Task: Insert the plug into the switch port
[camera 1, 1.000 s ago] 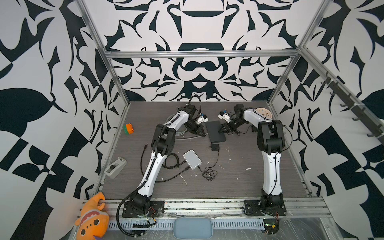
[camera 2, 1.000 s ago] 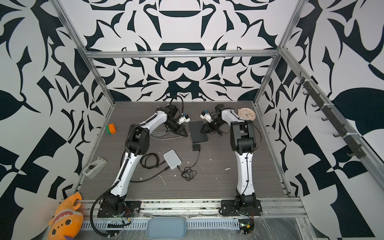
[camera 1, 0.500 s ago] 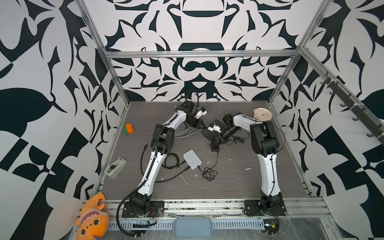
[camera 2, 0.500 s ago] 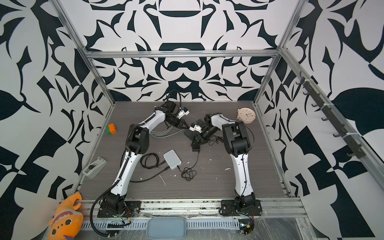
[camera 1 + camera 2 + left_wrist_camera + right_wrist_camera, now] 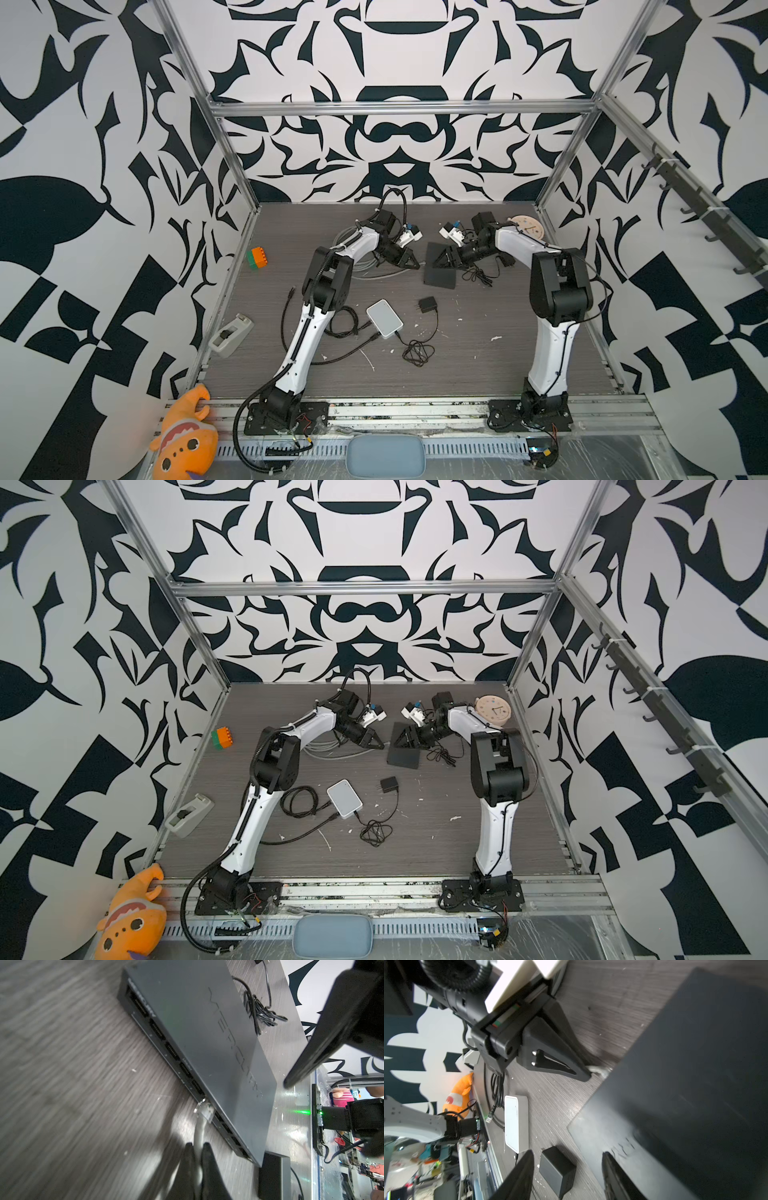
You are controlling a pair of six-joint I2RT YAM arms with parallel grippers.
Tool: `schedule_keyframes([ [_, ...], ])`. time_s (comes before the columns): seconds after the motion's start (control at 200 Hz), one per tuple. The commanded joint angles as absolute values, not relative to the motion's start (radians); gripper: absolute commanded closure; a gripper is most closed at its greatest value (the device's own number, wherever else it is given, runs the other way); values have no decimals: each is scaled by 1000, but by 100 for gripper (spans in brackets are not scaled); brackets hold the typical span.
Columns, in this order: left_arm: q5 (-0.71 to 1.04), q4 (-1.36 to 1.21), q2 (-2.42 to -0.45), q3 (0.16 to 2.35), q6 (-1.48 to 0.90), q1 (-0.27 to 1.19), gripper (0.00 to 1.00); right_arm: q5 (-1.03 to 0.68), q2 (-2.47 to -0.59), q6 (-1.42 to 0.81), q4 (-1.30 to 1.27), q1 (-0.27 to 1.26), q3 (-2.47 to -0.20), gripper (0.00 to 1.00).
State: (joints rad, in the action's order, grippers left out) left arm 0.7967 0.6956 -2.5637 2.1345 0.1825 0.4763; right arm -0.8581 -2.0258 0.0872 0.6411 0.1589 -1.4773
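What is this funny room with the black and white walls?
Probably a robot testing lab: a left arm and a right arm bolted to a metal rail, a metal frame around patterned walls, and a black network switch with a grey cable.

both arms forward and low, left gripper [image 5: 197,1146] with jaws tight around the grey cable [image 5: 198,1131], right gripper [image 5: 566,1154] with jaws wide apart
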Motion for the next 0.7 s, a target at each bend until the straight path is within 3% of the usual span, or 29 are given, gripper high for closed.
schedule_keyframes([
  [0.0,785,686,-2490,2121,175,468,75,-752,-1965,-53,536,179,-1440,42],
  [0.18,749,643,-2449,2061,161,471,62,-646,-1938,-105,511,169,-1420,42],
  [0.695,675,743,-2585,2216,172,514,61,-497,-1943,-161,404,127,-1338,41],
])
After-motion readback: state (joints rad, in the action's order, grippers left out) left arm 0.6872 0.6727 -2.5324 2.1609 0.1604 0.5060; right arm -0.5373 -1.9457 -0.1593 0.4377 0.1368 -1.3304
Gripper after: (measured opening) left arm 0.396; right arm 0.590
